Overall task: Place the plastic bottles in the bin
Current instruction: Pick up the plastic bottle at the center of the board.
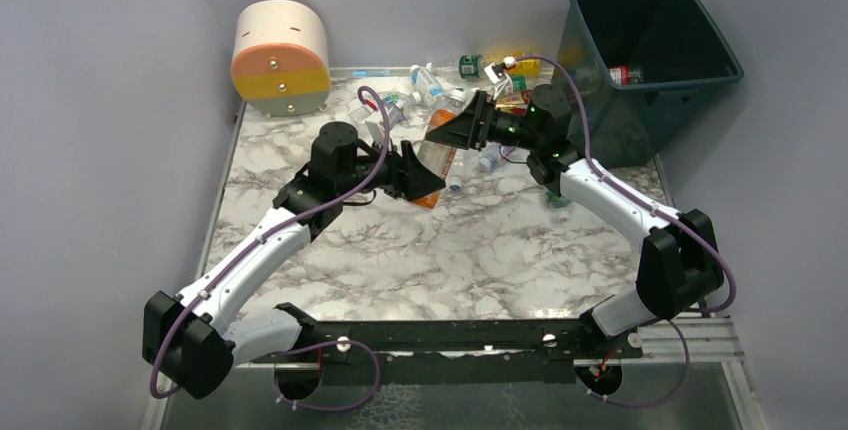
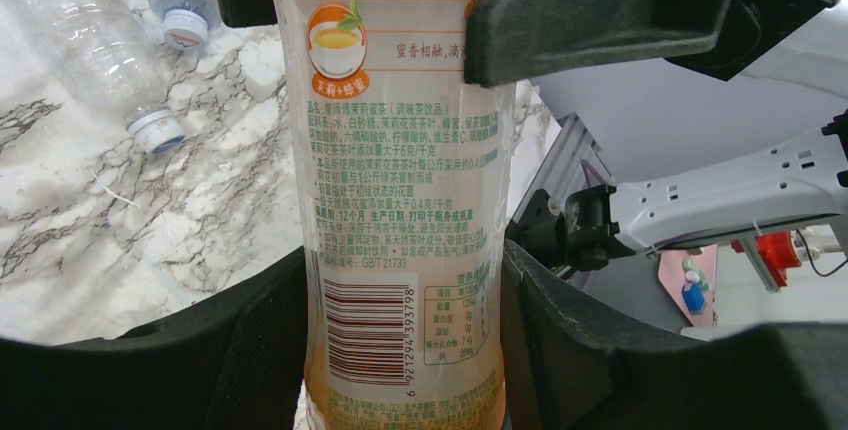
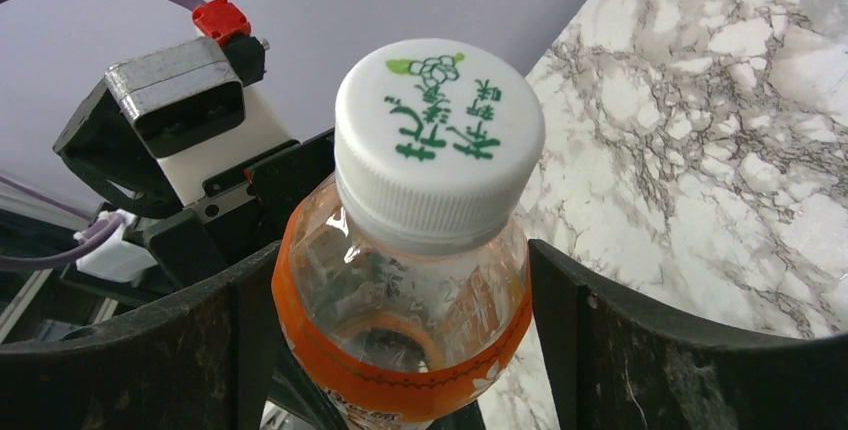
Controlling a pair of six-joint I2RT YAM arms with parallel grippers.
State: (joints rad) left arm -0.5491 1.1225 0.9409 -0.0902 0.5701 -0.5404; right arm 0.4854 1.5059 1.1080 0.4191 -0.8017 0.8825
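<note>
While both jaws pinch the orange bottle (image 1: 441, 155) — left gripper (image 1: 420, 180) low, right gripper (image 1: 462, 128) at neck — spread left first

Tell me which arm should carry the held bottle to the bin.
Right. Both clamp the bottle, but the right gripper holds its cap end and sits nearer the bin at the far right. The left gripper should probably let go.

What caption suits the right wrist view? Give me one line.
Right fingers grip an orange-labelled drink bottle just below its white cap, marble table behind.
</note>
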